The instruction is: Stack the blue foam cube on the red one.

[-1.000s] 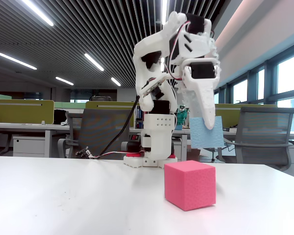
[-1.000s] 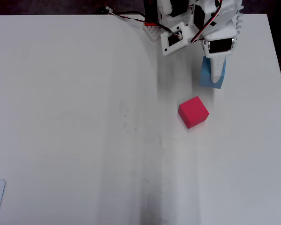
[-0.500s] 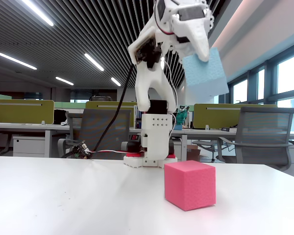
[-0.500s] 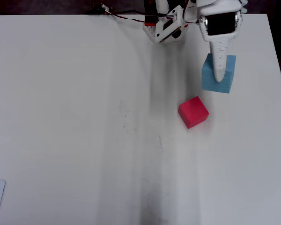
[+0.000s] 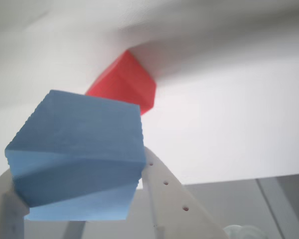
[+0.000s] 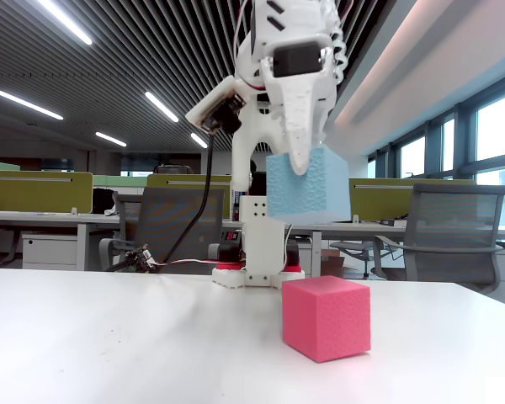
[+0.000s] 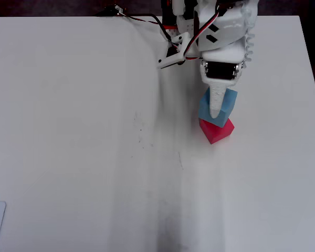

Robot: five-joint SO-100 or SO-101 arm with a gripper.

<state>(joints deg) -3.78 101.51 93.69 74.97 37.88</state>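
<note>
The blue foam cube [image 6: 308, 187] is held clenched between the fingers of the gripper [image 6: 301, 168] and is carried in the air, clear of the table [image 6: 109, 345]. In the fixed view it hangs above the red one [image 6: 326, 317] and slightly to its left, with open space between the two. In the overhead view the blue foam cube [image 7: 218, 106] overlaps the far edge of the red one [image 7: 218, 131], so the alignment appears only partial. The height is presumably kept so that the carried cube passes over the lower cube's top face without knocking it. In the wrist view the blue foam cube [image 5: 79, 154] is seen squeezed at its sides, with the red one [image 5: 123, 83] beyond it on the table. The stack is not yet made; a shift toward the near side and a descent seem to be called for.
</note>
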